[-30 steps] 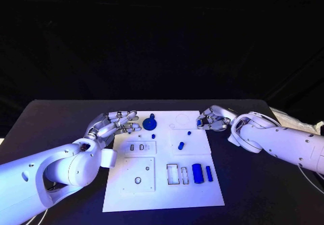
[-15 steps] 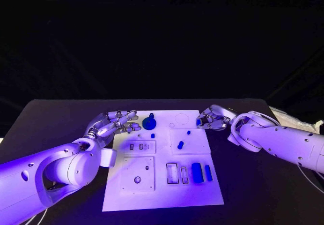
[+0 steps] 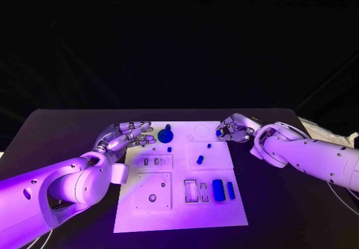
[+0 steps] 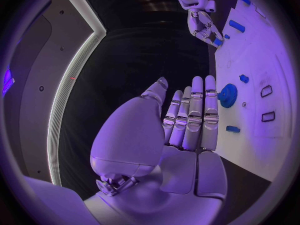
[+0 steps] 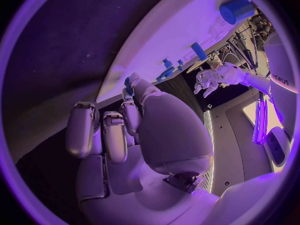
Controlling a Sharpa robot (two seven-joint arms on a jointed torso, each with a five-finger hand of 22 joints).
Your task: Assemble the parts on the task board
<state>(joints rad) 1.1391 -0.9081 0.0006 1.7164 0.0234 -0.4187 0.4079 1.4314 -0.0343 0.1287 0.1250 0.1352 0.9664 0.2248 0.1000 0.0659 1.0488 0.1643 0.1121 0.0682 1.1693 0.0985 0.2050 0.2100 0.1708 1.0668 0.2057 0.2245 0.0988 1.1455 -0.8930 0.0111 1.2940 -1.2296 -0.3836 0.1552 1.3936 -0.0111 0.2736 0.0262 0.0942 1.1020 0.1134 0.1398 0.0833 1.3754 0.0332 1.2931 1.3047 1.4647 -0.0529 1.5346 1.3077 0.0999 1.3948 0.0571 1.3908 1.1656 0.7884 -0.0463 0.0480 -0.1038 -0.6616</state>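
The white task board (image 3: 179,212) lies in the middle of the black table. My left hand (image 3: 127,136) hovers at the board's far left corner with fingers apart and nothing in it. A blue gear (image 3: 165,137) stands just past its fingertips, and the left wrist view shows that gear (image 4: 228,95) beside the straight fingers (image 4: 194,110). My right hand (image 3: 235,129) is at the board's far right corner and pinches a small blue part (image 3: 220,133). In the right wrist view the part (image 5: 129,82) sits at the fingertips.
On the board lie a small blue peg (image 3: 169,150), a short blue piece (image 3: 201,161), a blue block (image 3: 218,190) and a thin blue bar (image 3: 230,191) next to empty slots (image 3: 191,191). White sheets (image 3: 325,134) lie at the table's right edge.
My right hand has crept slightly toward the board's far right corner, still holding the small blue part. The left hand has hardly moved.
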